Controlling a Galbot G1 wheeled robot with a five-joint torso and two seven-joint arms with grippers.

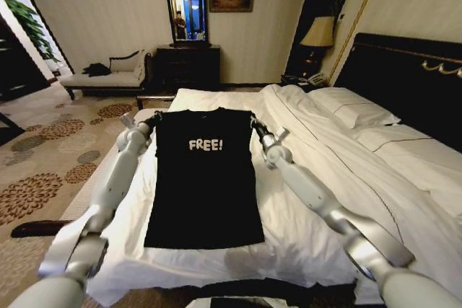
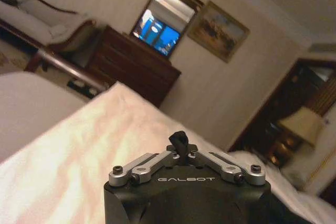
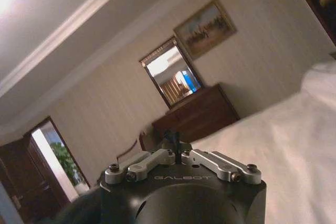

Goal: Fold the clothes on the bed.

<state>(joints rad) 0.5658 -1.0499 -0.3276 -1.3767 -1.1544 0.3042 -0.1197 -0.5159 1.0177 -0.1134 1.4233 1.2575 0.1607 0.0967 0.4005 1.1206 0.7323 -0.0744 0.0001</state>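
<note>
The clothes are one black T-shirt (image 1: 206, 185) with white "FREE!" lettering, spread lengthwise on the white bed (image 1: 317, 171), collar at the far end and hem near the front edge. My left gripper (image 1: 153, 119) sits at its left shoulder and my right gripper (image 1: 254, 124) at its right shoulder, each shut on the fabric. In the left wrist view the left gripper (image 2: 178, 141) shows its fingers pressed together over the white sheet. The right gripper (image 3: 176, 142) looks the same in the right wrist view. The sleeves are hidden.
The rumpled duvet (image 1: 339, 142) and pillows (image 1: 357, 113) lie right of the shirt, below the dark headboard (image 1: 404, 70). A dresser (image 1: 189, 66) with a mirror stands beyond the bed, and a chaise lounge (image 1: 108, 77) at the far left. Patterned carpet (image 1: 43, 156) lies left of the bed.
</note>
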